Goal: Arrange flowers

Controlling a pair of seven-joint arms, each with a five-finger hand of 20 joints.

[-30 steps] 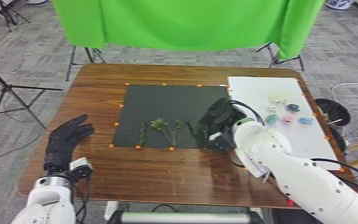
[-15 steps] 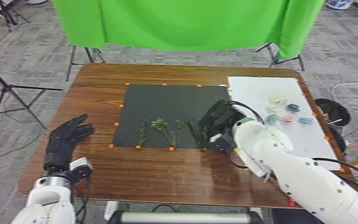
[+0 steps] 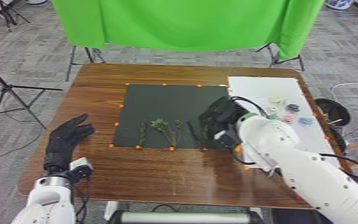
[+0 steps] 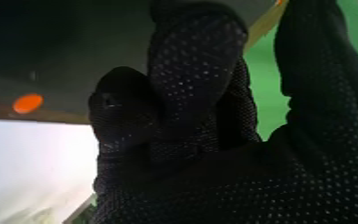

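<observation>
Starting with greens (image 3: 161, 128) on the mat (image 3: 167, 102), blooms (image 3: 293, 107) yet to join

The arrangement looks barely under way. The greens lie side by side near the mat's near edge, while the pale, pink and blue blooms sit apart on the white board (image 3: 255, 89) to the right; placing them is probably most of what is left. The right hand (image 3: 218, 117) is over the mat's right side; it is partly open, with nothing to be seen in its fingers. The left hand (image 3: 64, 137) hovers loosely open, empty, above the table's (image 3: 158, 175) left side.
</observation>
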